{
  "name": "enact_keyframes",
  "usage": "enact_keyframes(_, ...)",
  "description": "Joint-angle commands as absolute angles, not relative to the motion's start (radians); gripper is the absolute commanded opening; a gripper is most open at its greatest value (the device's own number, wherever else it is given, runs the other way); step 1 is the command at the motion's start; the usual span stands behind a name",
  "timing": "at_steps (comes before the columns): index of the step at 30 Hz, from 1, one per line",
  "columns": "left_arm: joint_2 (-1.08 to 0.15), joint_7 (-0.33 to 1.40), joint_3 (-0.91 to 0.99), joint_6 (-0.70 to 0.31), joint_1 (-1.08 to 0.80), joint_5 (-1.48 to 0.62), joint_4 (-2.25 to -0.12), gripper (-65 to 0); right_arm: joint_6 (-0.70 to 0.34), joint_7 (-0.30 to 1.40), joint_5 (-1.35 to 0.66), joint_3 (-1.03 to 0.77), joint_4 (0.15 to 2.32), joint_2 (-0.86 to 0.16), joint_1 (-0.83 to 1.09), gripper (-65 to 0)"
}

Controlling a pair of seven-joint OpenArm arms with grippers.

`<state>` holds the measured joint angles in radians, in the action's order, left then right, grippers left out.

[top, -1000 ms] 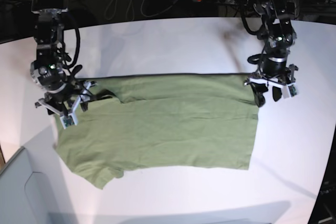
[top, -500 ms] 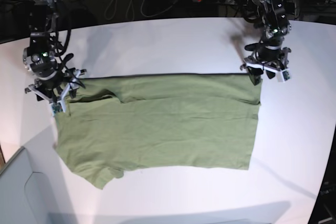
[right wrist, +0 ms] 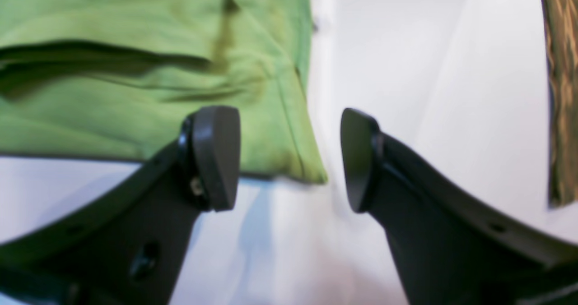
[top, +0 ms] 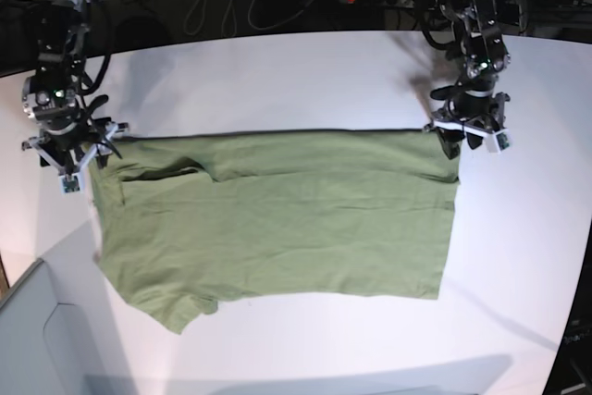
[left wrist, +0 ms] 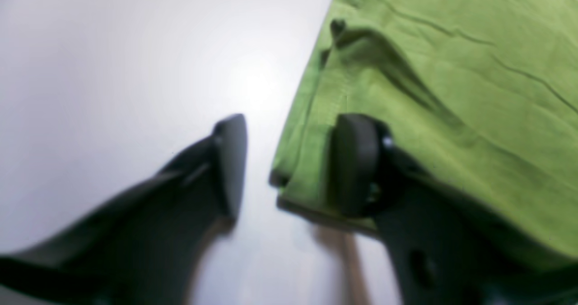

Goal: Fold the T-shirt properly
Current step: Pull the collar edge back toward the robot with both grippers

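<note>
Across the middle of the base view, the T-shirt (top: 277,215) lies flat on the white table (top: 305,76). At its upper right corner the left gripper (top: 472,141) stands parted astride the cloth edge; at upper left, the right gripper (top: 67,156) gapes likewise, gripping nothing.

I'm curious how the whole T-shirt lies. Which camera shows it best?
The base view: the whole T-shirt lies spread flat on the white table. Each wrist view shows only one blurred corner of it between open jaws.
</note>
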<state>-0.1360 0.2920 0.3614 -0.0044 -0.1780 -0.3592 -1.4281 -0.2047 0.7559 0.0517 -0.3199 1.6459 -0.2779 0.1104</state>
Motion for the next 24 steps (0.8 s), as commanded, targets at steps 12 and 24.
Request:
enact_keyframes(12, -0.134, 0.328, 0.361, -0.001, -0.199, -0.363, -1.434, -65.0, -0.216, 0.690, 0.054, -0.318, 1.500, -0.302, 0.091, -32.1)
enact_keyframes(24, -0.134, 0.328, 0.366, -0.001, -0.277, -0.363, -1.554, -65.0, -0.216, 0.694, 0.054, -0.320, 1.549, -0.321, 0.136, -64.6)
